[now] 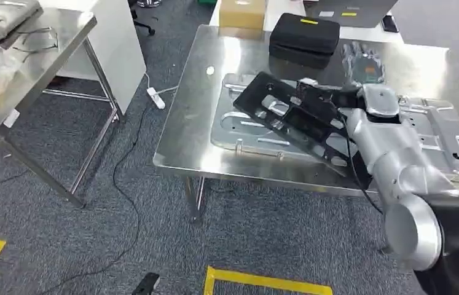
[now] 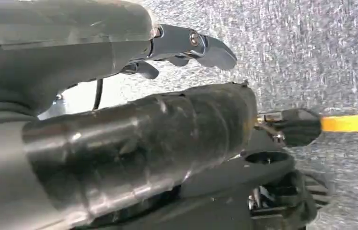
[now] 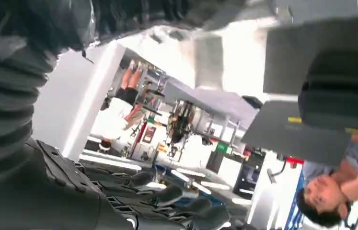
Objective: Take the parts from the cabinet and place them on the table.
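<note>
A long black plastic part lies slantwise on metal panels on the steel table, its far end toward the table's middle. My right hand is open and empty, at the end of the silver arm coming in from the lower right. In the right wrist view the dark fingers are stretched out, with nothing in them. Under the part lie flat silver metal panels, with another panel to the right. My left hand hangs over the grey carpet, its fingers apart from the thumb and holding nothing.
A black case and a cardboard box sit at the table's far side. A second steel table stands at the left. A white power strip and cable lie on the floor. A person is near.
</note>
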